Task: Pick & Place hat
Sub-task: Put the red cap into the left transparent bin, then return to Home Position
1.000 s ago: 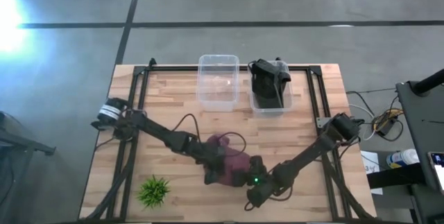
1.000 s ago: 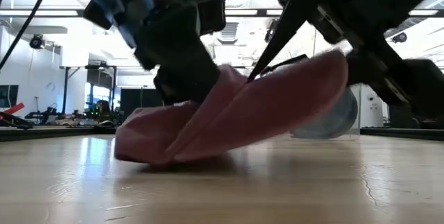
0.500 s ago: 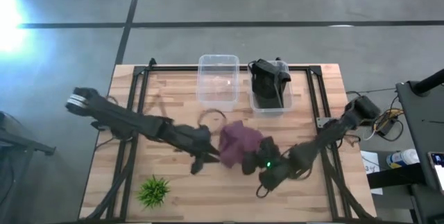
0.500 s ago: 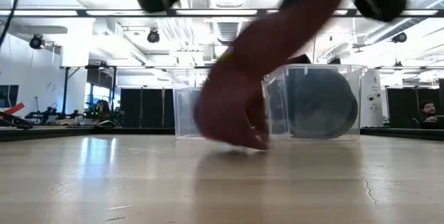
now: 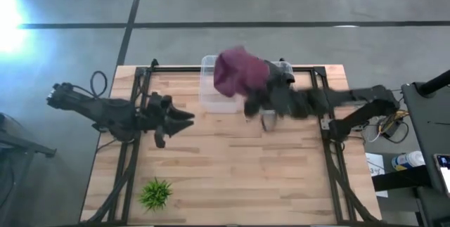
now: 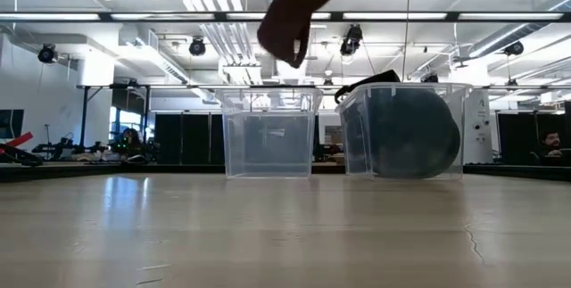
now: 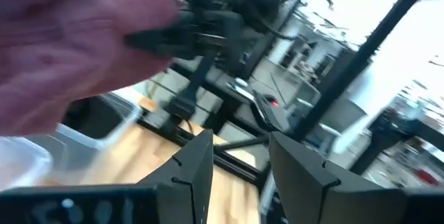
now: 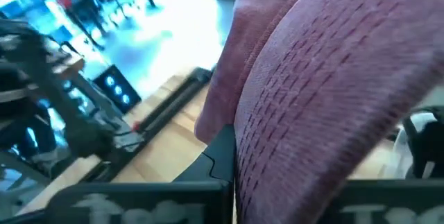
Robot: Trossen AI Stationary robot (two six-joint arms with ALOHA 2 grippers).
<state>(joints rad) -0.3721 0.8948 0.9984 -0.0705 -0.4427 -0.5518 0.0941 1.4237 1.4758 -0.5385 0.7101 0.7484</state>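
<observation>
A maroon knitted hat (image 5: 235, 72) hangs in the air over the empty clear bin (image 5: 221, 99) at the table's far edge. In the low view the hat (image 6: 299, 7) is well above that bin (image 6: 268, 136). My right gripper (image 5: 253, 98) reaches in from the right and is shut on the hat, which covers about the right half of the right wrist view (image 8: 333, 78). My left gripper (image 5: 188, 118) is open over the left half of the table, apart from the hat, and nothing lies between its fingers (image 7: 239, 161). My right gripper pinches the hat's knitted cloth (image 8: 244, 156) between its two fingers; which part of the hat and how many layers I cannot tell. The fingers come roughly level from the table's right. The hat is lifted clear and trails off toward the left above the clear bin.
A second clear bin (image 5: 275, 95) beside the first holds a dark hat (image 6: 406, 132). A small green plant (image 5: 156, 193) stands near the front left corner. A black frame (image 5: 140, 86) runs along the table's sides. Bare wood lies across the table's middle and front.
My right gripper has shut on the hat, lifted it off the table's near middle and swung it up and toward the far edge, over the empty bin. My left gripper has left the hat and drawn back toward the table's left edge.
</observation>
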